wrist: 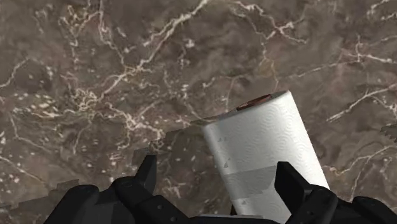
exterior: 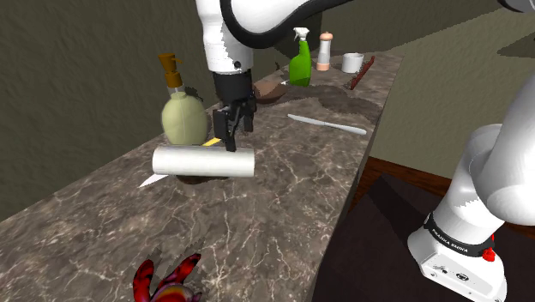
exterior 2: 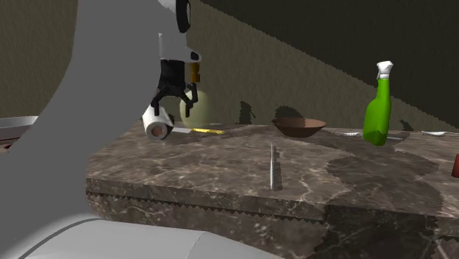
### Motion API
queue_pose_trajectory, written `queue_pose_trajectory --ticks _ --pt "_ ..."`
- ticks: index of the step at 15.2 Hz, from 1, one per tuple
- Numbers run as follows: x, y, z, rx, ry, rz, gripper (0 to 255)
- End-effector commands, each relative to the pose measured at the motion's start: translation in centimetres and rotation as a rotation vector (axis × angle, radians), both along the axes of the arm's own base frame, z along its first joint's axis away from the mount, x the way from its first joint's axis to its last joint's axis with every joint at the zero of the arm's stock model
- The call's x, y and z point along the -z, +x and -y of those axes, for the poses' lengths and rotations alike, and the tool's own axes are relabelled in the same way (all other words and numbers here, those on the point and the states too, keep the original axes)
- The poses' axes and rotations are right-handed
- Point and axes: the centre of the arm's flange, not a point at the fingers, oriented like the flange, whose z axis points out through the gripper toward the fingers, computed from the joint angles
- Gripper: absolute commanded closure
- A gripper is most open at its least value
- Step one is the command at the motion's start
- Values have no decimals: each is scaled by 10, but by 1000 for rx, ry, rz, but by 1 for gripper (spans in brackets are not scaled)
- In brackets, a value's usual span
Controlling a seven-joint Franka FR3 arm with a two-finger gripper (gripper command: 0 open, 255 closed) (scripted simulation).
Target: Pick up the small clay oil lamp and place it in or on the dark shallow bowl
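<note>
A pale round-bodied vessel [exterior: 183, 117] with a brown spout on top stands at the counter's far edge; I cannot tell whether it is the oil lamp. It also shows behind the fingers as a pale vessel [exterior 2: 194, 110]. The dark brown shallow bowl [exterior: 271, 91] sits farther along the counter, partly hidden by my arm, and the bowl [exterior 2: 299, 126] looks empty. My gripper [exterior: 228, 137] hangs open just above a lying white paper roll [exterior: 204, 161]. In the wrist view the gripper [wrist: 217, 175] has the roll [wrist: 261, 143] below its fingers, untouched.
A green spray bottle [exterior: 300, 60], a shaker [exterior: 324, 51], a white mug [exterior: 351, 62] and a reddish brush [exterior: 360, 73] stand at the counter's far end. A pale knife [exterior: 326, 124] lies mid-counter. A yellow item [exterior: 212, 141] lies by the roll. A red toy [exterior: 167, 283] sits at the near edge.
</note>
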Motion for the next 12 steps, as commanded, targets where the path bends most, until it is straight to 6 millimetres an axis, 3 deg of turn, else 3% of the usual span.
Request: queue_pose_trajectory --ticks 1,3,12 --pt "16 9 -28 -24 1 -15 0" --pt "22 13 -50 -45 3 -20 0" --pt "62 11 -51 -45 3 -20 0"
